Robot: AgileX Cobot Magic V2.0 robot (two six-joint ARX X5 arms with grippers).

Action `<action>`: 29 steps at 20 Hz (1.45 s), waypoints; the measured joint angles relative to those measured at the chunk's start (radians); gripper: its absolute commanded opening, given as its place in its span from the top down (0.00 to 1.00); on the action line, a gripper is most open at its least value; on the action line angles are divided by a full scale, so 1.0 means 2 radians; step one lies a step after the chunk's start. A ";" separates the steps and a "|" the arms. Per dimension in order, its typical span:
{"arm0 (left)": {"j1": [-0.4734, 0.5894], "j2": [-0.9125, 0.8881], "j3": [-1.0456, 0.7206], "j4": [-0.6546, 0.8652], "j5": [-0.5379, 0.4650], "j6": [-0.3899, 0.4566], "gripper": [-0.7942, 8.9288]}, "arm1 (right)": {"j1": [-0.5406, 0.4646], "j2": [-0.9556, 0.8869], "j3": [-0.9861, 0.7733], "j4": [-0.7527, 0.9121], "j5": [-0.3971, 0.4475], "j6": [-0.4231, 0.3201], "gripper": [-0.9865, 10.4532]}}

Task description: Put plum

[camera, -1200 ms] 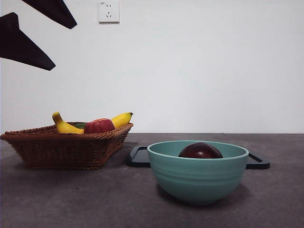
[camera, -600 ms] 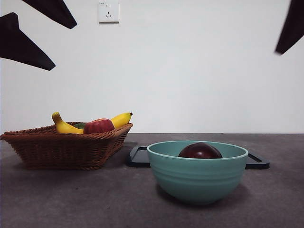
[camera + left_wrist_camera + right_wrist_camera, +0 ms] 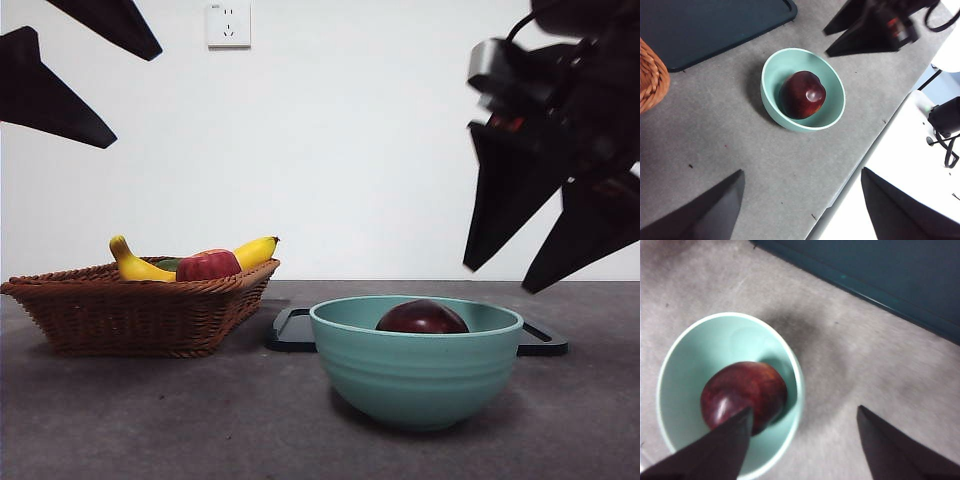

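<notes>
The plum (image 3: 422,317), dark maroon and glossy, lies inside a teal bowl (image 3: 415,375) at the front middle of the table. It also shows in the left wrist view (image 3: 802,94) and the right wrist view (image 3: 743,396), in the bowl (image 3: 790,62) (image 3: 715,350). My right gripper (image 3: 497,280) hangs open and empty above and to the right of the bowl; in its own view (image 3: 804,409) one jaw overlaps the plum's edge. My left gripper (image 3: 138,100) waits open and empty, high at the upper left (image 3: 803,170).
A wicker basket (image 3: 140,310) at the left holds a banana (image 3: 140,268) and a red apple (image 3: 208,265). A dark flat tray (image 3: 290,330) lies behind the bowl (image 3: 715,25) (image 3: 880,270). The table's edge (image 3: 850,170) runs close beside the bowl.
My right gripper has come in from the upper right corner and moved down and left towards the bowl. The plum, the bowl and the left gripper have not moved.
</notes>
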 measured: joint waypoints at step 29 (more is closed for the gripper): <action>0.000 0.000 0.000 0.000 0.000 0.000 0.53 | 0.023 0.054 0.038 0.032 0.027 0.024 0.91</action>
